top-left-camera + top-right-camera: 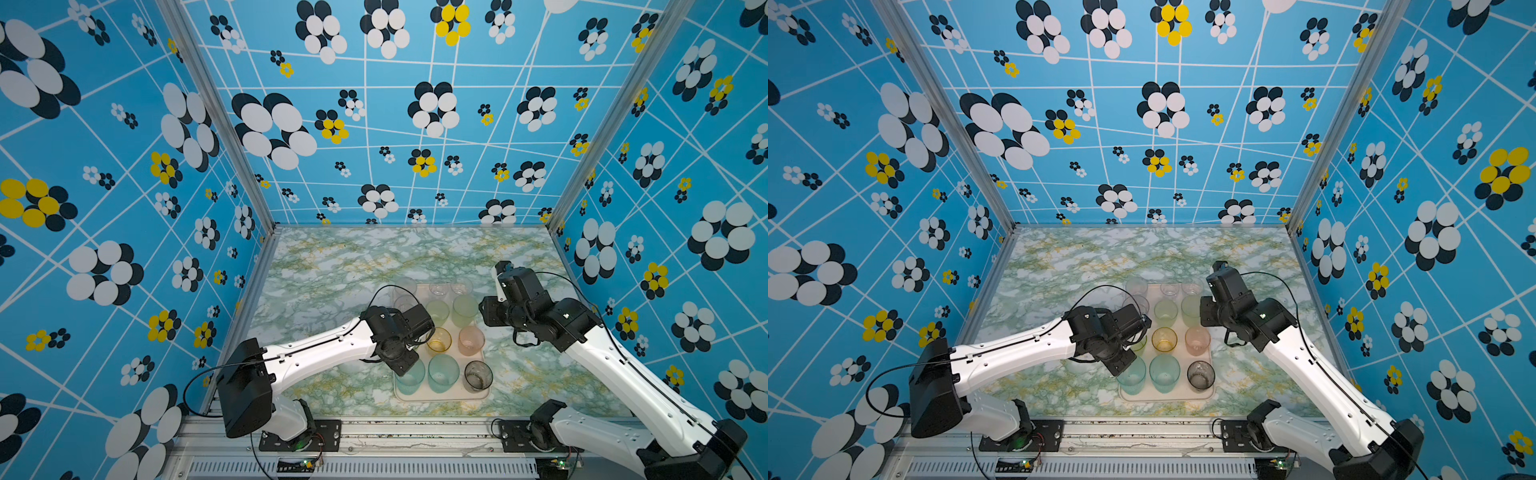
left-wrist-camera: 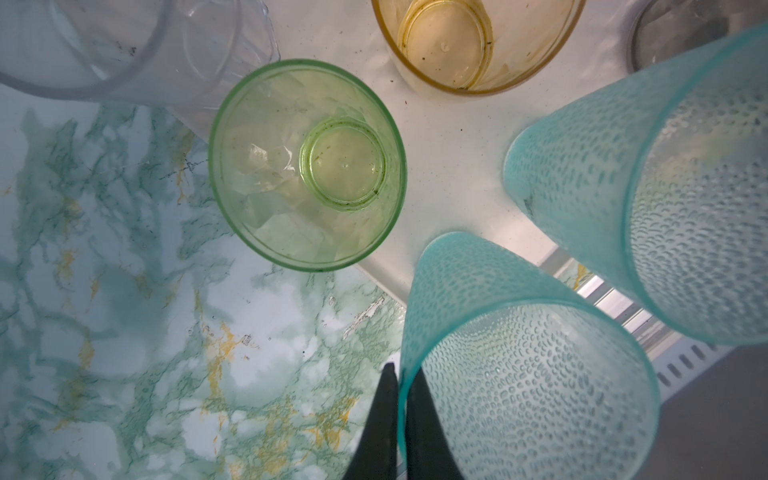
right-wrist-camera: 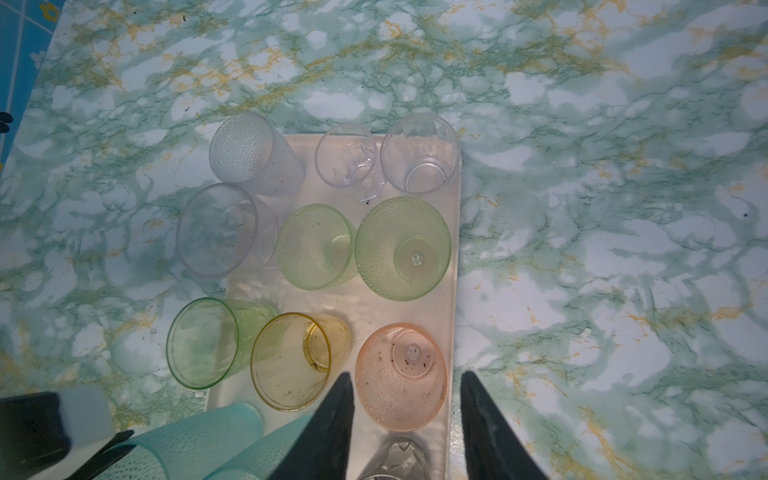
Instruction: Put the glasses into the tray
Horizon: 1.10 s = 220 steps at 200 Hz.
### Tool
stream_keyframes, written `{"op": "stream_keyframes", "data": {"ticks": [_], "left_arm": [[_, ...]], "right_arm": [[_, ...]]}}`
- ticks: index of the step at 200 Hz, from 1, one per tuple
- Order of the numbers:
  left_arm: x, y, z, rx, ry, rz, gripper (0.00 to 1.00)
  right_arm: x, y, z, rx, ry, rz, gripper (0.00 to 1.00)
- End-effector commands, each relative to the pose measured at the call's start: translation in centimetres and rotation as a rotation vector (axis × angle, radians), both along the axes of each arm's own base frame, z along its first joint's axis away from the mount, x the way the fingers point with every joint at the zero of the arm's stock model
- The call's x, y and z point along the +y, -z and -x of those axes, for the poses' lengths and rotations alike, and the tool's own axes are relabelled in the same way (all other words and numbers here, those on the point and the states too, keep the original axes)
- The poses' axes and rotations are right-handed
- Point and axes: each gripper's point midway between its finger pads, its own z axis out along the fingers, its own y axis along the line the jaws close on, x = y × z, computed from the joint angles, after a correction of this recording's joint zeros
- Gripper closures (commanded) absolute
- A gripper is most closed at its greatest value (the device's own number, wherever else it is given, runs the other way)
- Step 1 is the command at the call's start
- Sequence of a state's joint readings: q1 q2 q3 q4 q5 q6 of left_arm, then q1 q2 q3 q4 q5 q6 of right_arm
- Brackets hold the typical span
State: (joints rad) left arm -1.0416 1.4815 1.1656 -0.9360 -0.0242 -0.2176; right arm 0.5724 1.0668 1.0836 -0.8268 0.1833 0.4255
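Twelve see-through glasses (image 3: 403, 249) and one flat tray (image 3: 365, 307) are seen; one bumpy teal glass (image 2: 519, 374) is pinched by the left gripper (image 2: 404, 374), while the right gripper (image 3: 406, 376) is spread apart.

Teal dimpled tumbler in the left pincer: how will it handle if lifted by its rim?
Probably light and rigid: the teal tumbler has a thin wall, pinched at the rim by the left pincer. Its dimples likely aid grip. Tall and tapered to the base, it may tip against the second teal tumbler.
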Motion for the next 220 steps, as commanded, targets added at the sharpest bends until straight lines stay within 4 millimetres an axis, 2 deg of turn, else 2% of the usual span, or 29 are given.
{"op": "stream_keyframes", "data": {"ticks": [1,15,53,89,136,151,174,204,220], "left_arm": [[0.5,0.7,-0.1,-0.012,-0.007,-0.027,0.94],[0.5,0.8,-0.2,-0.018,-0.01,-0.026,0.92],[0.7,0.6,-0.3,-0.027,-0.014,-0.029,0.76],[1.0,-0.6,-0.6,-0.057,-0.021,-0.006,0.72],[1.6,-3.5,-1.7,-0.116,-0.054,0.082,0.7],[2.7,-5.0,-3.3,-0.186,-0.101,0.112,0.7],[4.8,-7.8,-6.7,-0.304,-0.219,0.231,0.68],[8.5,-11.0,-11.3,-0.479,-0.391,0.416,0.64],[10.8,-11.9,-13.1,-0.589,-0.458,0.471,0.63]], "right_arm": [[-0.6,0.3,0.4,0.014,0.001,0.02,0.55],[-0.6,0.3,0.5,0.015,0.0,0.02,0.56],[-0.7,0.1,0.5,0.013,0.002,0.022,0.55],[-0.7,0.1,0.4,0.013,0.005,0.024,0.55],[-0.8,0.1,0.5,0.011,0.01,0.026,0.54],[-1.1,0.0,0.5,0.001,0.021,0.03,0.53],[-1.8,-0.1,0.5,-0.022,0.048,0.037,0.5],[-2.9,-0.8,0.5,-0.066,0.087,0.046,0.45],[-3.8,-1.0,0.5,-0.082,0.112,0.051,0.44]]}}
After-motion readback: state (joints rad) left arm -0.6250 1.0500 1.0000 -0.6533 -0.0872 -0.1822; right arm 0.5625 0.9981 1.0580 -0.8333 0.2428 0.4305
